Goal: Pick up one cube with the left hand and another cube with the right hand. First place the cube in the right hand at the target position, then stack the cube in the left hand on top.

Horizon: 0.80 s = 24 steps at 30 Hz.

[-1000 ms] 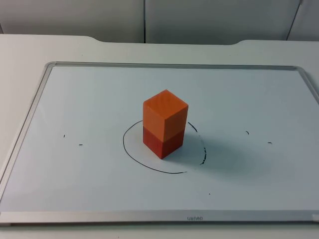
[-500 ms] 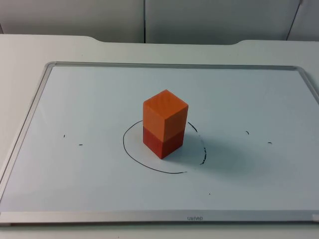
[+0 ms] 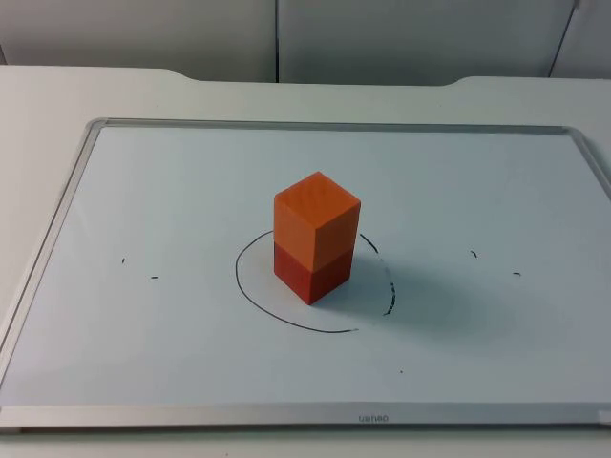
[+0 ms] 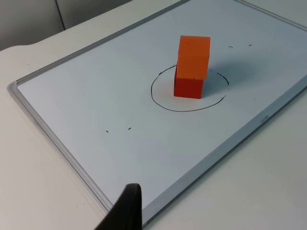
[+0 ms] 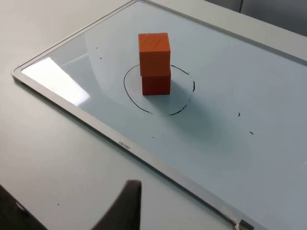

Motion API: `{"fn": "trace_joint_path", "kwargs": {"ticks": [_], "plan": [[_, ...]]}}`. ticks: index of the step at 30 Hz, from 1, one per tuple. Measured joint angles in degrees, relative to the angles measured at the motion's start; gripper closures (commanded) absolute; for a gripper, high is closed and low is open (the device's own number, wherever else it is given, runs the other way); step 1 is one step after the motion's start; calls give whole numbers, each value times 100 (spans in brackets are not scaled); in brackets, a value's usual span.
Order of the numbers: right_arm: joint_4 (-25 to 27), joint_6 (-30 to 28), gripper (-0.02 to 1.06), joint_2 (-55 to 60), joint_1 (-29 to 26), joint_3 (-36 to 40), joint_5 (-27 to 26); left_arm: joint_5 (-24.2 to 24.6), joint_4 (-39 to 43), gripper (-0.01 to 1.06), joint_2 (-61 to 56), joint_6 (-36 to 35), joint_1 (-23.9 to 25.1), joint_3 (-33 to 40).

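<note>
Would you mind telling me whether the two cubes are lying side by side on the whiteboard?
No, the orange cube sits on top of the red cube inside the drawn circle on the whiteboard.

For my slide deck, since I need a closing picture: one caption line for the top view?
Orange cube stacked on red cube inside the drawn circle on the whiteboard.

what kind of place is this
Likely a robot lab bench: a whiteboard lies flat on a white table, with an orange cube stacked on a red cube inside a hand-drawn circle.
</note>
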Motion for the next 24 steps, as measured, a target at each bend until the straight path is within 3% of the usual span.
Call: {"fn": "trace_joint_path", "kwargs": {"ticks": [8, 13, 17, 18, 21, 24], "plan": [[0, 0, 0, 0, -87, 0, 0, 0, 0, 0, 0, 0, 0, 0], [0, 0, 0, 0, -796, 0, 0, 0, 0, 0, 0, 0, 112, 0], [0, 0, 0, 0, -1743, 0, 0, 0, 0, 0, 0, 0, 614, 0], [0, 0, 0, 0, -1743, 0, 0, 0, 0, 0, 0, 0, 614, 0], [0, 0, 0, 0, -2484, 0, 0, 0, 0, 0, 0, 0, 1260, 0], [0, 0, 0, 0, -2874, 0, 0, 0, 0, 0, 0, 0, 1636, 0]]}}
